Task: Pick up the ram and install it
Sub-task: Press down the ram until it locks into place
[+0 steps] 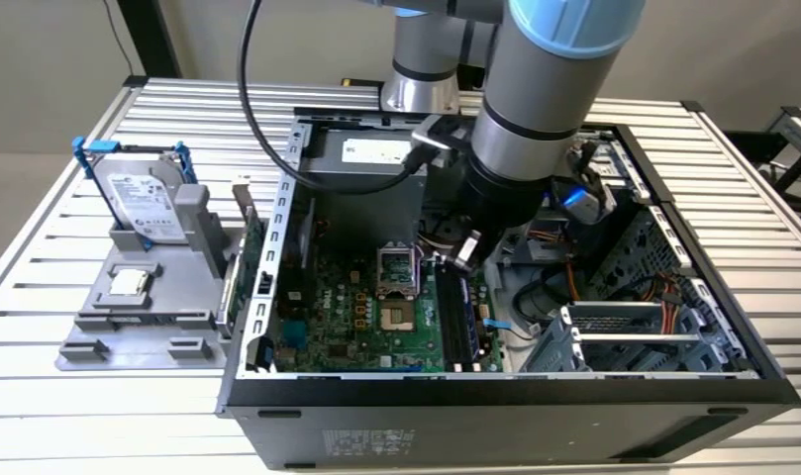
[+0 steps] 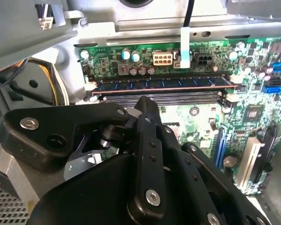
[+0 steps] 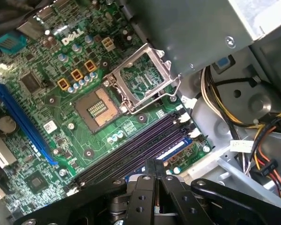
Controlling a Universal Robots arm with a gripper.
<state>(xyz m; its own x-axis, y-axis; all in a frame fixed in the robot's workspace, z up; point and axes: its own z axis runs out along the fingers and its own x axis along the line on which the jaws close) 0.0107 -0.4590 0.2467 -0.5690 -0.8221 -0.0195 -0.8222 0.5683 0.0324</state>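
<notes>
The gripper (image 2: 147, 105) hangs inside the open case (image 1: 506, 396), fingers pressed together and holding nothing, just above the memory slots (image 3: 131, 150). The ram (image 2: 161, 83) sits seated in the slot just beyond the fingertips, lying along the edge of the motherboard (image 3: 51, 117).

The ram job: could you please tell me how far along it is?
Done: the ram already lies along a slot on the motherboard, between the white end clips. In hand: nothing; the gripper is shut and empty, its tip just beside the ram over the empty slots. Left: I cannot tell whether the clips have latched, so full seating is unconfirmed.
</notes>
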